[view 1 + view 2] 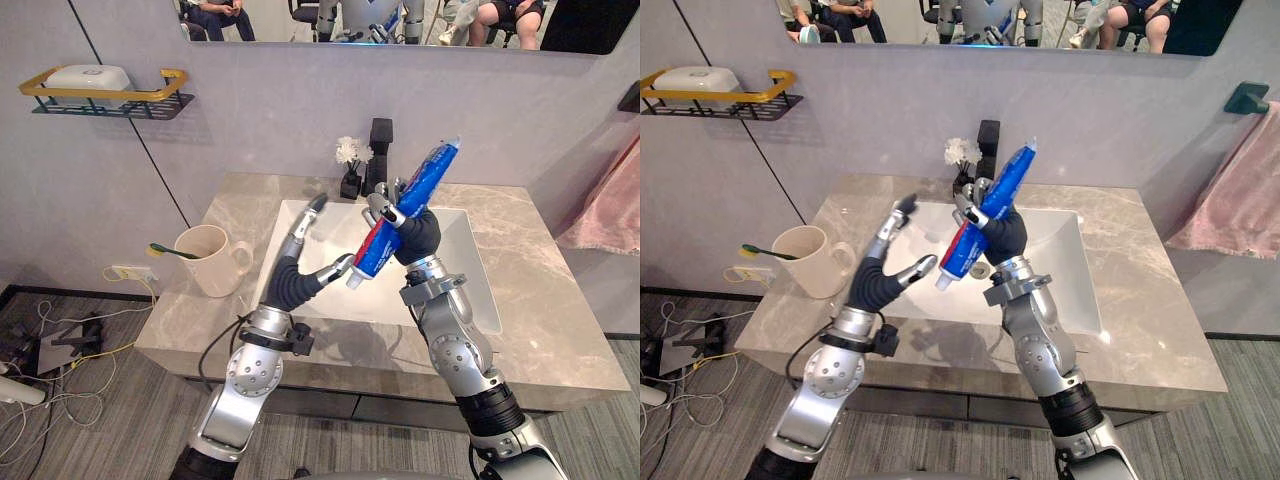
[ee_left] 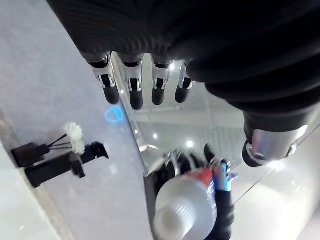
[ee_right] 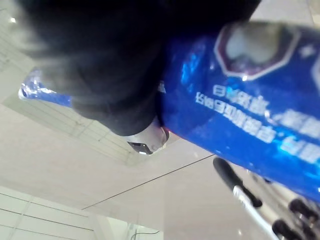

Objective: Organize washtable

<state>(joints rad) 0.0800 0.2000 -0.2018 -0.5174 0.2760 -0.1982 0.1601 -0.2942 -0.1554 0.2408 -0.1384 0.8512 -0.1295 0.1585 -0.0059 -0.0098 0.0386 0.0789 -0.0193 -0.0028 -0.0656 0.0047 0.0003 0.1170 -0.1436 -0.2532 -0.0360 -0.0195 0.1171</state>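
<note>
A blue and red toothpaste tube is held aslant over the sink, its white cap pointing down toward my left hand. My right hand is shut on the tube's middle; the right wrist view shows the blue tube pressed against the dark cover. My left hand is raised beside the cap, open, with its fingers straight and the thumb reaching toward the cap, a small gap between them. A beige cup with a green toothbrush stands on the counter to the left.
A black faucet and a small black holder with white flowers stand behind the basin. A wall shelf with a white soap box hangs at the upper left. A pink towel hangs at the right. A mirror runs above.
</note>
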